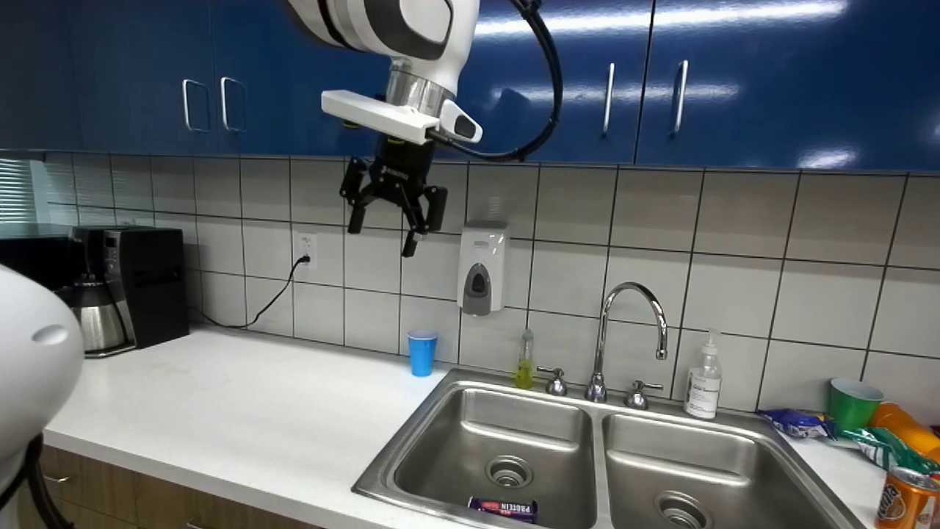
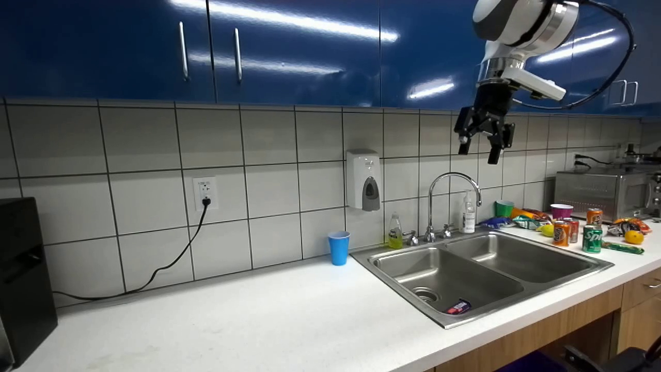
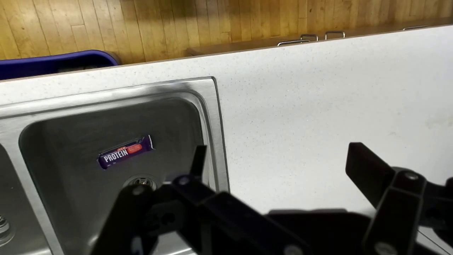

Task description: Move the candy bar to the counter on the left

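Note:
The candy bar, dark purple with a red mark and the word PROTEIN, lies in a sink basin near its front wall, in both exterior views (image 1: pixel 503 509) (image 2: pixel 458 307) and in the wrist view (image 3: pixel 125 152). The white counter (image 1: pixel 220 411) stretches beside the sink and also shows in the other views (image 2: pixel 258 320) (image 3: pixel 300 106). My gripper (image 1: pixel 382 234) is open and empty, high above the counter near the sink; it also shows in an exterior view (image 2: pixel 478 153). In the wrist view its spread fingers (image 3: pixel 277 150) frame white counter and sink edge, with the bar off to the left.
The steel double sink (image 1: pixel 601 463) has a tall curved faucet (image 2: pixel 431 206). A blue cup (image 1: pixel 422 354) stands by the tiled wall, below a soap dispenser (image 1: pixel 482 268). A coffee maker (image 1: pixel 147 286) is at the counter's far end. Cans (image 2: pixel 592 239) and packets crowd the sink's other side.

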### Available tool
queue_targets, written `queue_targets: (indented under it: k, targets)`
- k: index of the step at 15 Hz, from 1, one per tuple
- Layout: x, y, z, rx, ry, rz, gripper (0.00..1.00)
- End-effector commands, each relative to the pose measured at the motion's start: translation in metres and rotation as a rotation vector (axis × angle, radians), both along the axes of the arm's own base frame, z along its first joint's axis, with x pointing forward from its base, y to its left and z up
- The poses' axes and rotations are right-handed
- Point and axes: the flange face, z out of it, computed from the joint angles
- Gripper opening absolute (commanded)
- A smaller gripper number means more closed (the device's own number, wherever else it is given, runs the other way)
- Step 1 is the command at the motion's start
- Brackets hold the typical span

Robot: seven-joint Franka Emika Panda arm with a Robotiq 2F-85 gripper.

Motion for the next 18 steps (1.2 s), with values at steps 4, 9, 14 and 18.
queue_targets:
  k: [4, 9, 14, 18]
  targets:
    - [0.03, -0.012, -0.049, -0.034, 0.01, -0.057, 1.0]
    - [0.054, -0.015, -0.092, -0.059, 0.015, -0.09, 1.0]
    - [0.076, -0.013, -0.126, -0.093, 0.005, -0.109, 1.0]
    - [0.085, -0.013, -0.149, -0.111, 0.007, -0.12, 1.0]
